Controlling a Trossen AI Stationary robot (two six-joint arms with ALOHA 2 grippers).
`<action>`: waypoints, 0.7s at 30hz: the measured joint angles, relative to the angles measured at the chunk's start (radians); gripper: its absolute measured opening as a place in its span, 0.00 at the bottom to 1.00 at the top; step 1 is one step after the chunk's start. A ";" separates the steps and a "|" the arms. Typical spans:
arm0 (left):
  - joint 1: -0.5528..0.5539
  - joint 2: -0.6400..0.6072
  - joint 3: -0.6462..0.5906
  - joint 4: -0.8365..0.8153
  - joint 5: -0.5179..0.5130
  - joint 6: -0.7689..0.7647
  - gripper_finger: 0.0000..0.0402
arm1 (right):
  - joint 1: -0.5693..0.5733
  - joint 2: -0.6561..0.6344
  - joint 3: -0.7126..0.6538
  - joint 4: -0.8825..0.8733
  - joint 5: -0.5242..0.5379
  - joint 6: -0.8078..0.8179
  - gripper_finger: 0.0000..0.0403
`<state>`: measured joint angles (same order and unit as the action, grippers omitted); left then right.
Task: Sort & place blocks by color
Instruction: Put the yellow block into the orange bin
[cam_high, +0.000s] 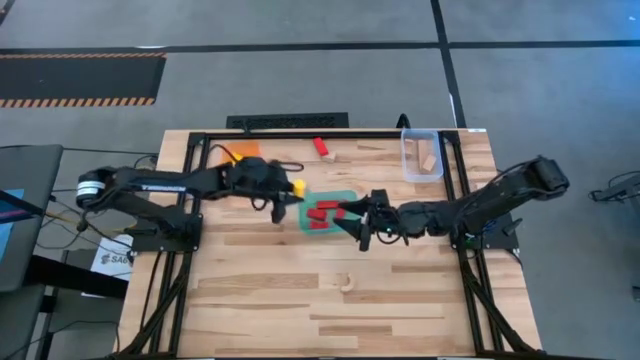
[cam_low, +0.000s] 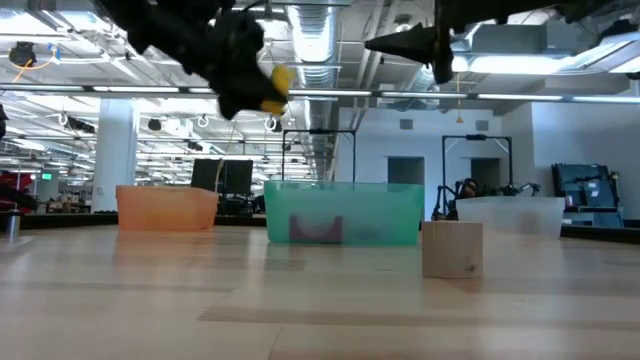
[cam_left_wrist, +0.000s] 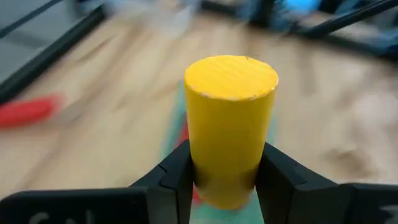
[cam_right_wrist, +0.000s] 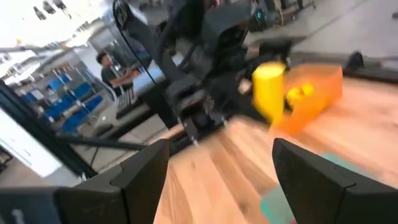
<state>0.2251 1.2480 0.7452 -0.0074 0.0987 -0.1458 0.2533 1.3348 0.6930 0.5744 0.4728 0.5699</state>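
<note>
A pale wooden table (cam_high: 300, 300) sits in the middle of the high view, with grey floor around it. The left claw (cam_high: 292, 190) hangs above the table, clamped on a yellow cylinder (cam_left_wrist: 230, 124) whose long axis runs out past the fingers. Seen from above, the orange tray (cam_high: 243, 151) lies at about ten o'clock from that claw, near, while the teal tray (cam_high: 347, 196) with its red blocks (cam_high: 322, 213) sits just at three o'clock. By my judgement the cylinder belongs in the orange tray, so the coming move turns back toward ten o'clock. The right claw (cam_high: 352, 217) stands spread and empty over the teal tray. A loose red block (cam_high: 322, 146) lies near twelve o'clock.
</note>
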 joint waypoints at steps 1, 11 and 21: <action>0.021 -0.015 0.000 -0.056 -0.029 0.007 0.26 | 0.001 -0.007 0.000 -0.025 0.000 0.014 0.75; 0.257 -0.052 0.000 -0.393 -0.185 -0.104 0.26 | 0.023 0.031 -0.003 -0.095 0.001 0.136 0.75; 0.529 -0.052 -0.001 -0.587 -0.237 -0.294 0.26 | 0.019 0.077 -0.001 -0.071 -0.001 0.164 0.75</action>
<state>0.7542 1.1962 0.7444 -0.5949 -0.1386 -0.4399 0.2726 1.4120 0.6922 0.5035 0.4719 0.7336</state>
